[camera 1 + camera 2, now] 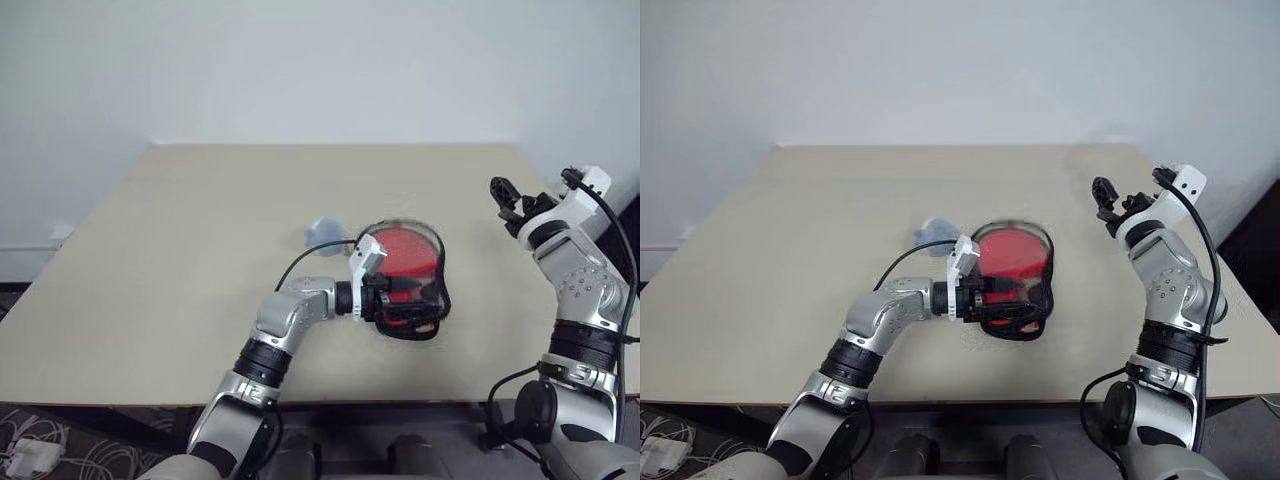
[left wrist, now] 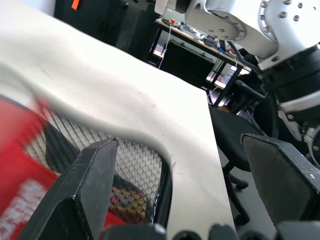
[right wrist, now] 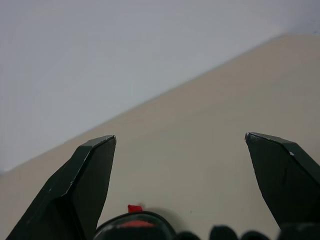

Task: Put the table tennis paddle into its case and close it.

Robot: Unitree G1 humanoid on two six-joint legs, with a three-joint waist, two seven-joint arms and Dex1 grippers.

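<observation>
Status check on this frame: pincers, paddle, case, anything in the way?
Left pincer open, over the case. Right pincer open, raised clear. Paddle not in sight; red case, unzipped. Grey lump beside it, not blocking.

My left gripper [image 1: 400, 297] sat in front of the case [image 1: 435, 262], so its near half was covered, and I could not tell where the zipper rim ran there. The case's red front showed, but the paddle itself was not in sight. In my left wrist view the case [image 2: 135, 162] was cut off at the edge, its red front smeared, the white logo unreadable. The small grey-blue lump [image 1: 324, 234] was too small to identify. My right fingers [image 3: 82, 187] were cropped at their bases, and a black and red part [image 3: 134, 222] was cut off at the frame's edge.
</observation>
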